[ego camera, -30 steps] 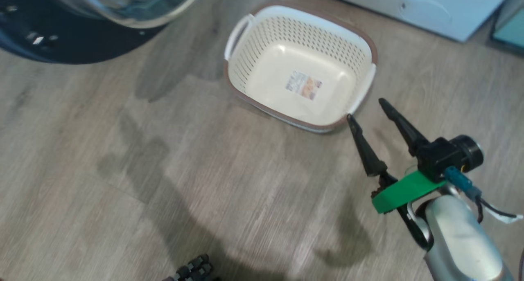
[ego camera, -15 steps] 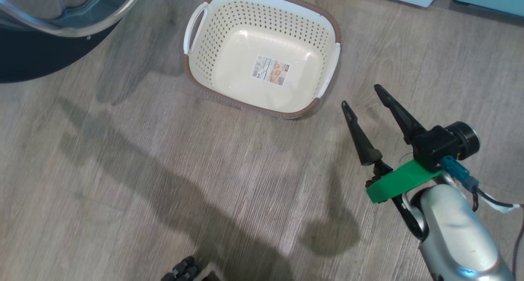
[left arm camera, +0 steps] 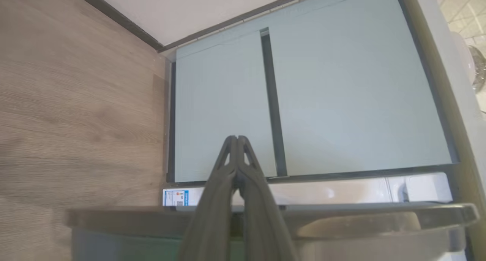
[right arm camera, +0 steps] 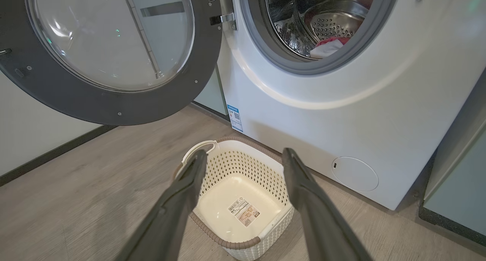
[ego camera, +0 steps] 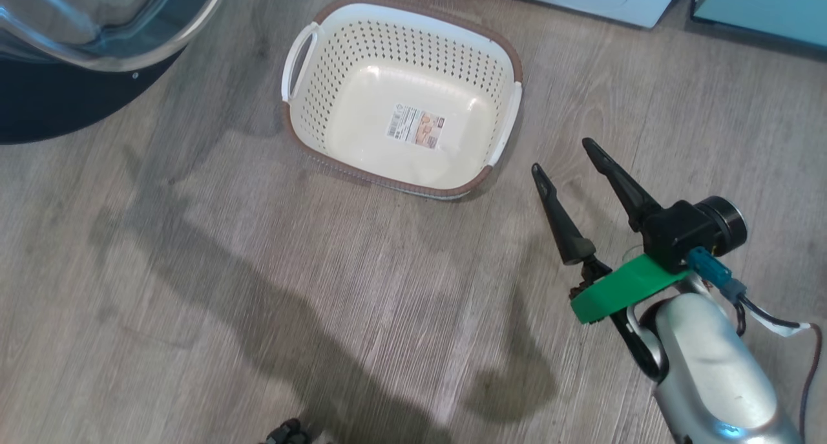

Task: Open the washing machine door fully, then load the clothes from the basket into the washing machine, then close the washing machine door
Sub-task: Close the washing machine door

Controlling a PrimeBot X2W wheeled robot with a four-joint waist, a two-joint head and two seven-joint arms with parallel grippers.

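The basket (ego camera: 394,184) stands on the floor with nothing in it but its label; its rim (right arm camera: 212,230) lies left of my right gripper (right arm camera: 245,154). That gripper (ego camera: 561,156) hangs open and empty just right of the basket. The washing machine door (right arm camera: 106,109) is swung wide open at the left, its black rim (ego camera: 58,114) showing. Red and white clothes (right arm camera: 328,46) lie inside the drum of the washing machine (right arm camera: 322,113). My left gripper (left arm camera: 237,139) is shut on nothing, its fingers rising over the door's edge (left arm camera: 360,215).
Pale teal cabinets (left arm camera: 341,101) stand beside the machine, one at its right (right arm camera: 455,185). A round filter cap (right arm camera: 355,173) sits low on the machine's front. Wood-look floor (ego camera: 258,269) spreads in front of the basket. A wall with a dark skirting (right arm camera: 49,154) runs behind the door.
The head camera has moved, so the basket and door sit further left in its view. My right gripper stays open beside the basket. Nothing was taken hold of or let go.
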